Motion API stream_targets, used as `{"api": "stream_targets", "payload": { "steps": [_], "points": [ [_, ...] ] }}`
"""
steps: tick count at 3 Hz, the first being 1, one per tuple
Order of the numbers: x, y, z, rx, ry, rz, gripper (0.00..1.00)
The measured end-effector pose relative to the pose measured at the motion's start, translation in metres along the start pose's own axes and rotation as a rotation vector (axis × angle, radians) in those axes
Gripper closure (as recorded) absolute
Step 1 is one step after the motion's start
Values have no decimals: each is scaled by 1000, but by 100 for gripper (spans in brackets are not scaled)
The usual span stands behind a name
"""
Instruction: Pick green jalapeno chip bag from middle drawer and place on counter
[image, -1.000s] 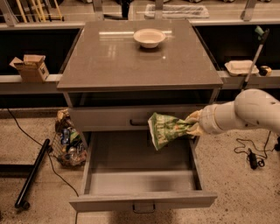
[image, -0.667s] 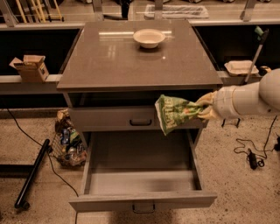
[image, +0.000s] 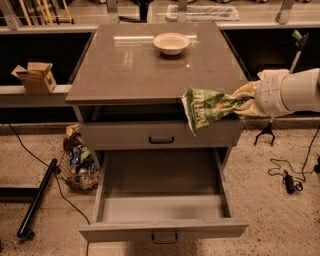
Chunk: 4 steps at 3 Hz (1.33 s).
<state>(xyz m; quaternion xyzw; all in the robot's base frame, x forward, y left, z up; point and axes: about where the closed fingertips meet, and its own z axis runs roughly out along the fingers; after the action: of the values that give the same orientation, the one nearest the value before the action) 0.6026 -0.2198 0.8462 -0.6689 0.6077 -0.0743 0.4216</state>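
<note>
My gripper (image: 243, 103) is shut on the right end of the green jalapeno chip bag (image: 207, 108). It holds the bag in the air at the counter's front right edge, the bag hanging in front of the upper drawer's right side. The white arm (image: 292, 92) reaches in from the right. The middle drawer (image: 162, 215) is pulled wide open below, and its grey floor is bare. The counter (image: 135, 65) is a glossy grey-brown slab on top of the cabinet.
A white shallow bowl (image: 171, 43) sits at the back of the counter. The upper drawer (image: 161, 135) is closed. A basket of packets (image: 77, 160) stands on the floor at the left, a cardboard box (image: 36, 76) on the left ledge, and cables (image: 287, 175) lie at the right.
My gripper has lifted the bag from in front of the drawers up to the counter's front right edge.
</note>
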Motion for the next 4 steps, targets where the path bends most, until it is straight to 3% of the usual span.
{"api": "stream_targets", "payload": {
  "steps": [1,2,4],
  "points": [
    [-6,-10,2,21,-47,40,100],
    [-38,-43,11,37,-151,35,100],
    [-106,-125,50,70,-273,79,100]
  ]
}}
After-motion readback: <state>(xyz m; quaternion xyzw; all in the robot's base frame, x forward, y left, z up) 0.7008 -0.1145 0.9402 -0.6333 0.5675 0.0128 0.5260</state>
